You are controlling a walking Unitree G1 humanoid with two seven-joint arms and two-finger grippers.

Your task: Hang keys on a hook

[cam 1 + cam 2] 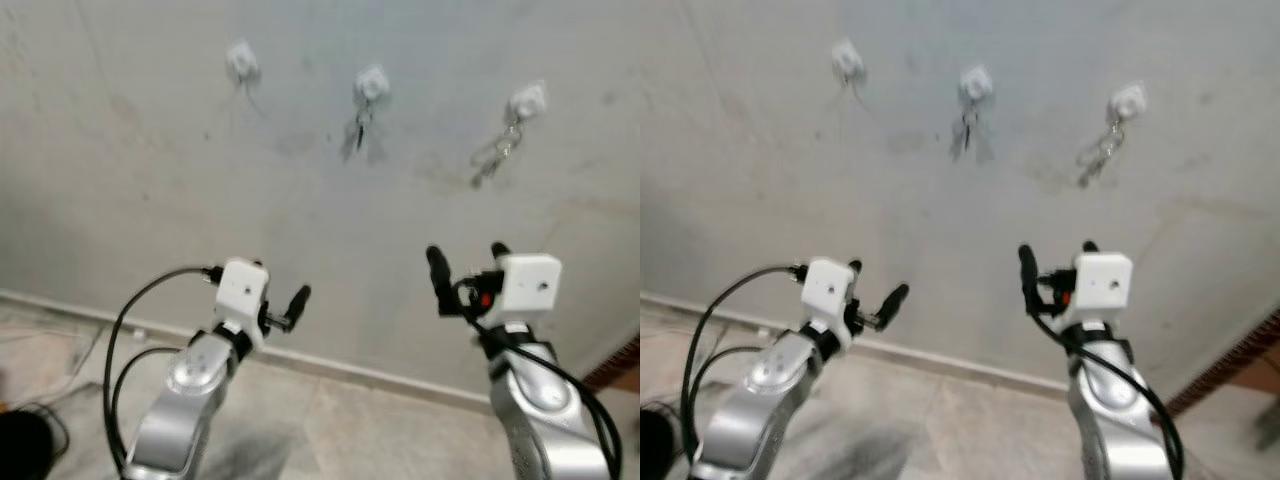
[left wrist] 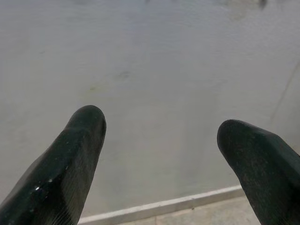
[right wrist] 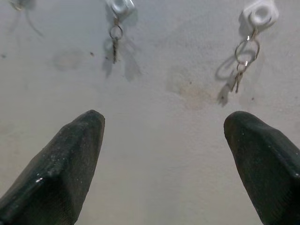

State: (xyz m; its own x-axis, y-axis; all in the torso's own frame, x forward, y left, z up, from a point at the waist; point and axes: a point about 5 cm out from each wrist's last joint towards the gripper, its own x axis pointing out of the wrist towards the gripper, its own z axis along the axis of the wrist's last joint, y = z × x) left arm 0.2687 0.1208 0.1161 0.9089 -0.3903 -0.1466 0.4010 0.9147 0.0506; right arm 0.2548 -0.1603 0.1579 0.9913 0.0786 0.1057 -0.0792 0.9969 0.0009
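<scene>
A set of keys (image 3: 240, 70) is seen hanging on the right hook (image 3: 260, 13) of 3 white hooks on the grey wall (image 1: 320, 220). A second key (image 3: 115, 44) hangs from the middle hook (image 3: 121, 5); the left hook (image 1: 241, 60) is blurred. Below them, the right end effector (image 3: 164, 164) and left end effector (image 2: 161, 159) are both held with fingers spread apart, nothing gripped.

There's nothing here to read. The wall (image 1: 320, 210) is bare grey plaster with stains, the white hooks (image 3: 260, 11) carry no print, and the keys (image 3: 240, 65) hanging from them are too small and blurred for any stamped marking to be made out.
</scene>
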